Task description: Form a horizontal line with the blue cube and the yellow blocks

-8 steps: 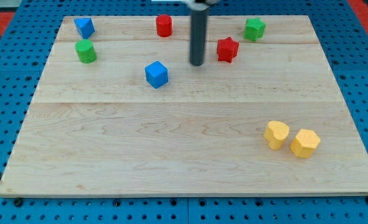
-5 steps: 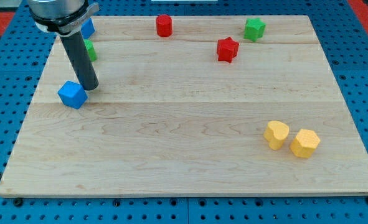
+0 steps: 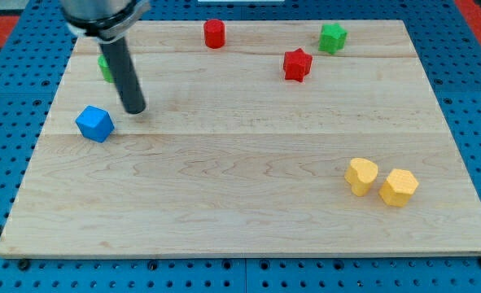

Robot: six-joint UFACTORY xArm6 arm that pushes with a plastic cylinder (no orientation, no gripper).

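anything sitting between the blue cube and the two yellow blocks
No, only bare wooden board lies between the blue cube and the yellow blocks in the camera view. My tip sits just right of the cube, slightly above that path.

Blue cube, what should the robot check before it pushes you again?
1. Blue cube in plain sight at the view's left: ok.
2. My tip apart from the cube, up and to its right: ok, no contact.
3. Tip on the cube's left side, ready to push it toward the yellow blocks: not ok.
4. Yellow heart block and yellow hexagon block side by side, the hexagon slightly lower: ok.
5. Cube level with the yellow pair: not ok, it sits higher in the view.
6. Board between cube and yellow blocks free of other blocks: ok.
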